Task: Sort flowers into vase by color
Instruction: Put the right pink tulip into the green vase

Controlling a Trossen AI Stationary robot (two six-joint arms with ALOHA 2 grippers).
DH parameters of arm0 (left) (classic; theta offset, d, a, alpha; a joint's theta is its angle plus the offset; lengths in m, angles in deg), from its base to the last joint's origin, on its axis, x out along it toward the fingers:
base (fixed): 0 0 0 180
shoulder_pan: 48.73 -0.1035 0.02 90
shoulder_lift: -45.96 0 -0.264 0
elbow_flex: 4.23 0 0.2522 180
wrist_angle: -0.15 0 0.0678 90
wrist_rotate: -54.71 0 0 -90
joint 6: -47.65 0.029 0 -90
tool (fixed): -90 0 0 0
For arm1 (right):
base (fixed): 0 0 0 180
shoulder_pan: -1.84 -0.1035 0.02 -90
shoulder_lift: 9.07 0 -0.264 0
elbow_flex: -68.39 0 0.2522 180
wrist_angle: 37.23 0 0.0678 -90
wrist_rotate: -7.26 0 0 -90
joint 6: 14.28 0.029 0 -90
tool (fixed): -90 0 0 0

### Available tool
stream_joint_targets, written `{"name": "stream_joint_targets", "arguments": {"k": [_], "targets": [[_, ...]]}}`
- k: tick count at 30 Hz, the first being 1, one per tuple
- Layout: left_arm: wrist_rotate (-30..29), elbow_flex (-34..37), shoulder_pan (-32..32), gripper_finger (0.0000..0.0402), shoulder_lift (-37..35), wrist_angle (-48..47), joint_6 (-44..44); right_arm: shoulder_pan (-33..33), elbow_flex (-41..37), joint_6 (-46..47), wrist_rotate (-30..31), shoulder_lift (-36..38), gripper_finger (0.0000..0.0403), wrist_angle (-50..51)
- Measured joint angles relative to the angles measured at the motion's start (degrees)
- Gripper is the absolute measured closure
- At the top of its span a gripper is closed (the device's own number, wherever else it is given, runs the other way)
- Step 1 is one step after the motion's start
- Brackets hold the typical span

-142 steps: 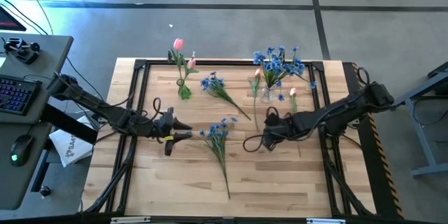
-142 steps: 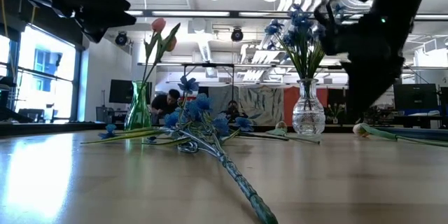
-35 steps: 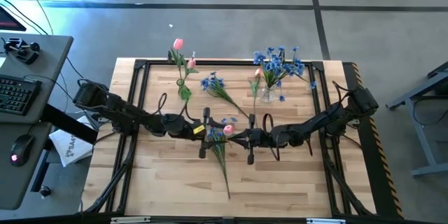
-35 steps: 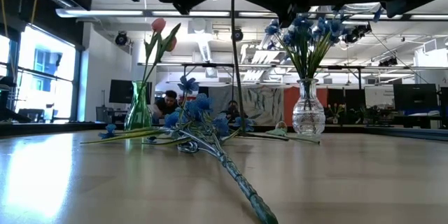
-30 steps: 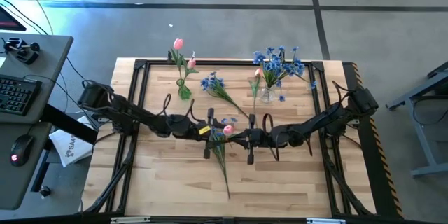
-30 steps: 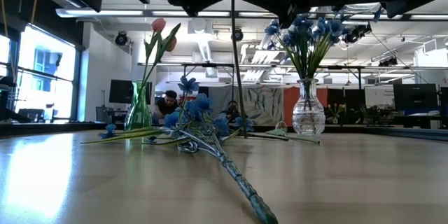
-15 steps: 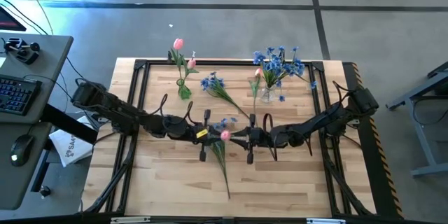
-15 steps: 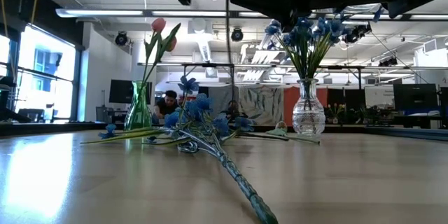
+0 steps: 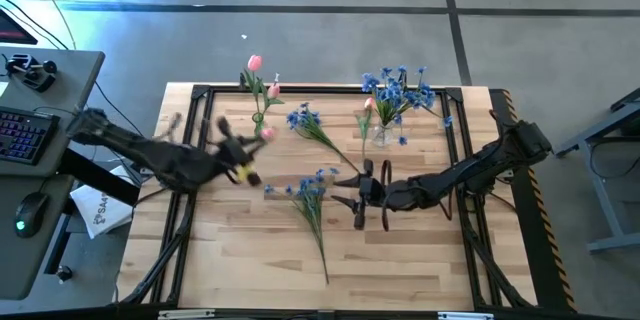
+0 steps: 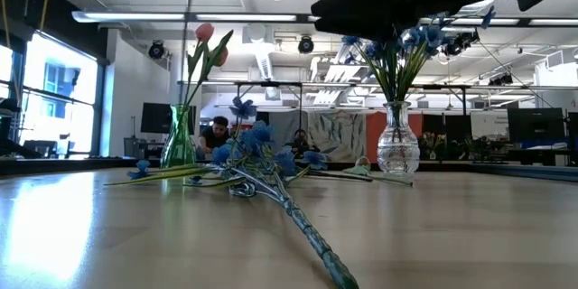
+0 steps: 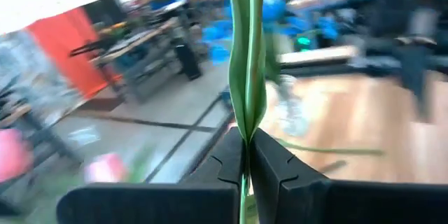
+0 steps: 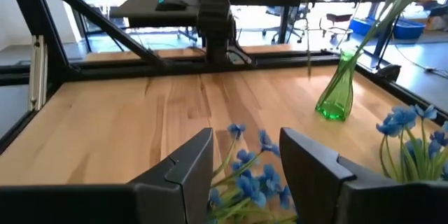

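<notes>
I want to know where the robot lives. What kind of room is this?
It looks like a big robotics lab or workshop. The wooden table has a black frame, a keyboard and mouse sit on a desk beside it, and more desks with monitors fill the hall under bare ceiling pipes.

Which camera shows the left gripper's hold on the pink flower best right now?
The left wrist view: the left gripper is shut on the pink flower, whose green stem runs up between the fingers. The high view shows the pink bud beside the green vase, blurred. The low view shows only a thin stem; the right wrist view shows neither.
</notes>
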Motion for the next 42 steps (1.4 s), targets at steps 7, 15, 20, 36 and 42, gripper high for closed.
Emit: {"name": "stream_joint_targets", "arguments": {"k": [7, 15, 20, 36, 42], "targets": [[0.2, 0.0, -8.6, 0.0401, -13.7, -5.5, 2.2, 0.1, 0.0, 0.0, 0.0, 0.0, 0.0247, 0.2], [14.2, 0.0, -22.9, 0.0401, -19.7, -4.9, 4.5, 0.2, 0.0, 0.0, 0.0, -0.1, 0.0247, 0.1], [24.1, 0.0, -31.8, 0.0401, -18.8, -5.3, 2.4, 0.2, 0.0, 0.0, 0.0, -0.1, 0.0247, 0.1], [38.1, 0.0, -46.8, 0.0397, -9.7, -6.4, -6.2, 0.2, 0.0, 0.9, 0.0, -0.1, 0.0247, 0.2], [38.3, 0.0, -49.5, 0.0355, -7.8, -9.2, -8.9, 0.2, 0.0, 0.9, 0.0, -0.1, 0.0247, 0.7]]}}
